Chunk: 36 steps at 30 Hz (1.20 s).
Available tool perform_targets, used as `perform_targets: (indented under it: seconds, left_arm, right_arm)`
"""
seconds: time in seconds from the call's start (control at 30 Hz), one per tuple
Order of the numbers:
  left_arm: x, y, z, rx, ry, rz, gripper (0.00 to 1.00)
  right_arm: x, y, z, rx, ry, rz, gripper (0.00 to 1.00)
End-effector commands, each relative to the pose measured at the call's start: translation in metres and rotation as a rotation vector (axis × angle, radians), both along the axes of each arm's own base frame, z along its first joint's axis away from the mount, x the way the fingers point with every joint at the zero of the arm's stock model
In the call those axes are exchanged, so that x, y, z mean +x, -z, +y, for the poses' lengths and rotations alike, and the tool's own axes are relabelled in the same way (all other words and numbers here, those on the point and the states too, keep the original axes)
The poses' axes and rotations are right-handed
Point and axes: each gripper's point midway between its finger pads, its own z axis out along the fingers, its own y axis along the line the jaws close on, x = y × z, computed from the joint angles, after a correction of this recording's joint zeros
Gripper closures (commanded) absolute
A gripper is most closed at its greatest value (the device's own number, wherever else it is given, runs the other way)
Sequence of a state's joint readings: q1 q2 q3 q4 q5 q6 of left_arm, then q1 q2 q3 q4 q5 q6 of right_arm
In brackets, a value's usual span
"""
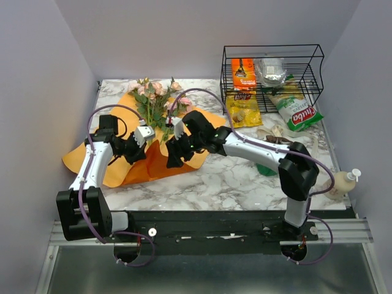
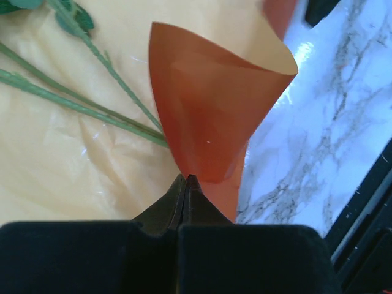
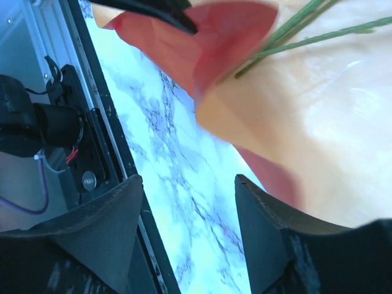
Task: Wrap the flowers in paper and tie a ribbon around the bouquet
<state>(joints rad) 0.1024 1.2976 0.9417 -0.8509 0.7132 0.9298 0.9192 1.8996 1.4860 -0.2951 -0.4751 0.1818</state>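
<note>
The flowers [image 1: 156, 93] lie on the orange paper [image 1: 119, 168] at the back left, and their green stems [image 2: 79, 104] run across the sheet. My left gripper [image 2: 185, 179] is shut on a lifted fold of the paper [image 2: 208, 116], which curls up into a cone shape. My right gripper [image 3: 190, 184] is open just right of that fold, over bare marble, with nothing between its fingers. The paper [image 3: 306, 122] and stems [image 3: 306, 30] lie beyond it. The pale ribbon [image 1: 272, 131] lies loose on the table at the right.
A black wire basket [image 1: 272, 67] with snack packets stands at the back right. A yellow packet [image 1: 243, 110] and a green-and-white bag [image 1: 298, 111] lie in front of it. A small bottle [image 1: 343, 182] stands at the right edge. The black front rail [image 3: 92, 147] runs close by.
</note>
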Motion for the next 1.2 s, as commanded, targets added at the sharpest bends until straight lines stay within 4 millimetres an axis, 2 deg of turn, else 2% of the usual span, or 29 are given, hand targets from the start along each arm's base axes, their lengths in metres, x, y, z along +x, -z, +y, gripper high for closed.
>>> perform_targets:
  seconds: [0.0, 0.13, 0.23, 0.33, 0.47, 0.53, 0.67, 0.7, 0.77, 0.8, 0.87, 0.9, 0.93, 1.07, 1.13, 1.17]
  left_arm:
    - [0.025, -0.005, 0.003, 0.004, -0.055, -0.059, 1.0]
    - [0.037, 0.001, 0.004, -0.019, -0.119, -0.013, 1.0]
    - [0.054, 0.009, 0.015, 0.028, -0.183, -0.037, 1.0]
    - [0.067, 0.015, 0.02, 0.052, -0.226, -0.035, 1.0]
    - [0.071, 0.024, 0.017, 0.061, -0.228, -0.019, 1.0]
    - [0.069, 0.036, 0.017, 0.087, -0.222, -0.009, 1.0]
    - [0.077, 0.051, 0.014, 0.113, -0.235, -0.002, 1.0]
    - [0.08, 0.052, 0.015, 0.118, -0.246, 0.0, 1.0]
    - [0.084, 0.057, 0.02, 0.141, -0.264, 0.004, 1.0]
    - [0.085, 0.058, 0.021, 0.144, -0.265, 0.004, 1.0]
    - [0.085, 0.061, 0.02, 0.139, -0.261, 0.011, 1.0]
    - [0.084, 0.06, 0.018, 0.137, -0.255, 0.012, 1.0]
    - [0.083, 0.061, 0.018, 0.134, -0.256, 0.021, 1.0]
    - [0.081, 0.064, 0.02, 0.147, -0.269, 0.029, 1.0]
    - [0.082, 0.063, 0.021, 0.146, -0.281, 0.028, 0.9]
    - [0.083, 0.062, 0.021, 0.143, -0.288, 0.025, 0.8]
  right_arm:
    - [0.03, 0.001, -0.04, -0.056, 0.105, -0.052, 0.27]
    - [0.056, 0.019, -0.045, -0.08, 0.158, -0.038, 0.27]
    - [0.062, 0.031, -0.045, -0.087, 0.176, -0.003, 0.27]
    - [0.06, 0.034, -0.042, -0.077, 0.175, 0.017, 0.27]
    - [0.054, 0.044, -0.038, -0.067, 0.165, 0.072, 0.28]
    - [0.052, 0.048, -0.04, -0.072, 0.181, 0.092, 0.31]
    - [0.054, 0.038, -0.042, -0.054, 0.223, 0.054, 0.36]
    - [0.052, 0.031, -0.039, -0.035, 0.22, 0.047, 0.4]
    - [0.045, 0.031, -0.03, 0.0, 0.19, 0.051, 0.46]
    - [0.039, 0.032, -0.025, 0.014, 0.167, 0.076, 0.54]
    - [0.037, 0.047, -0.02, 0.002, 0.162, 0.126, 0.65]
    - [0.033, 0.051, -0.017, 0.001, 0.159, 0.16, 0.73]
    - [0.033, 0.063, -0.016, -0.006, 0.16, 0.184, 0.76]
    - [0.035, 0.087, -0.013, -0.047, 0.195, 0.246, 0.89]
    - [0.036, 0.097, -0.017, -0.088, 0.228, 0.271, 0.96]
    - [0.036, 0.105, -0.02, -0.112, 0.245, 0.283, 0.98]
